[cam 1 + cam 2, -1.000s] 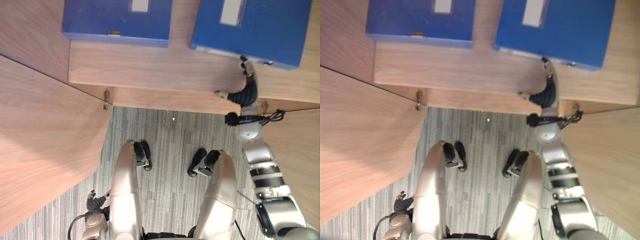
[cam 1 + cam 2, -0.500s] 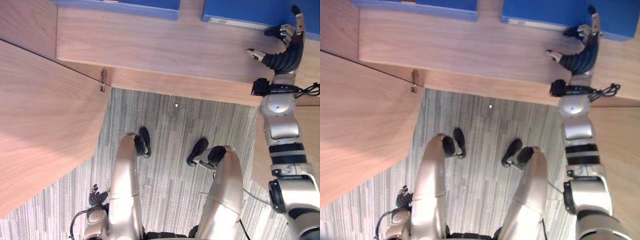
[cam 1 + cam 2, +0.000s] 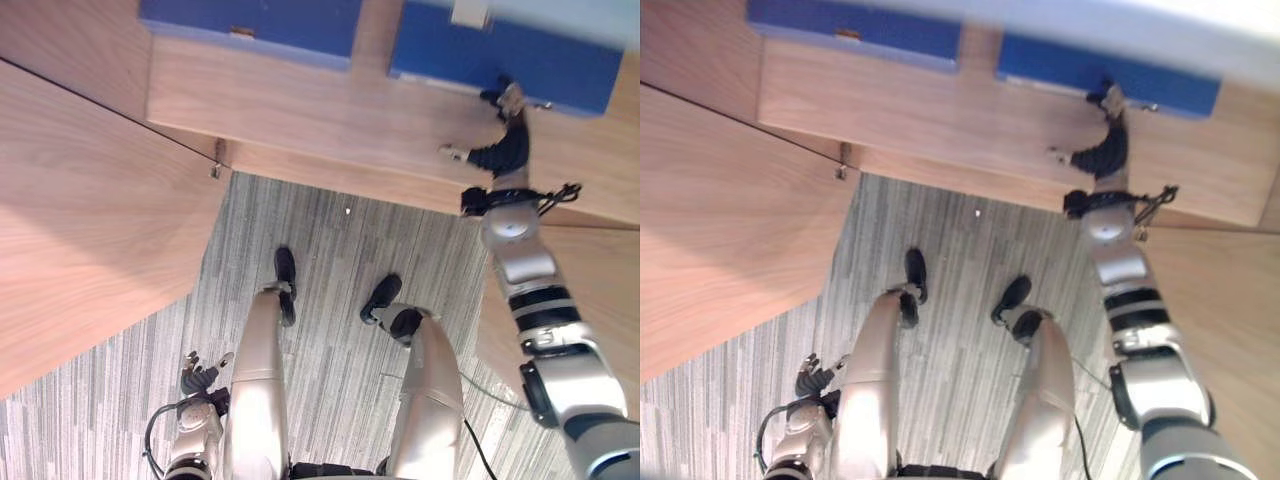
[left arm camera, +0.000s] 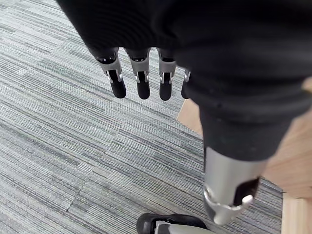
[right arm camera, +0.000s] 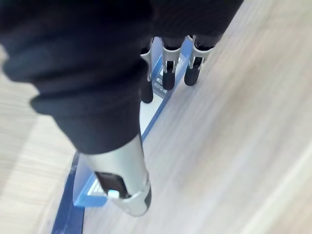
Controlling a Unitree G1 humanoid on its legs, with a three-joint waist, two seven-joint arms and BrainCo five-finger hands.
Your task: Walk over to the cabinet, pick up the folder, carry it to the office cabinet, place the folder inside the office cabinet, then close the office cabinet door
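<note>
Grey striped carpet floor [image 3: 330, 250], seen from above, in front of a wood-grain cabinet.

- Cabinet shelf [image 3: 300, 100]: pale wood and flat, running across the far side of the head views.
- Left door [image 3: 90, 220]: swung wide open toward the robot, with a hinge [image 3: 217, 165] at its inner corner. A second wood panel [image 3: 600, 290] on the right looks like another open door, though I cannot be sure.
- Left blue folder [image 3: 250, 20]: lies flat on the shelf, well apart from either hand.
- Right blue folder [image 3: 520, 60]: lies flat on the shelf beside the first, its near edge facing the robot. This is the one being attended to.
- Right hand [image 3: 505, 125]: reached out over the shelf to that near edge. In the right wrist view the fingers [image 5: 168, 78] are straight, their dark tips at the blue edge [image 5: 156, 105], and the thumb is held out to one side. Nothing is clasped. Whether the tips actually press on the folder cannot be told.
- Left hand [image 3: 200, 378]: hangs low over the carpet with its fingers [image 4: 139, 80] loose and straight, empty.

Status, as a judgement: the doors and the enclosed shelf suggest this is the office cabinet. If so, the folder is already inside and the right hand is either letting go or nudging it in. That leaves the hand to come off the shelf and the door to be shut. A reach to pick the folder up cannot be ruled out.
</note>
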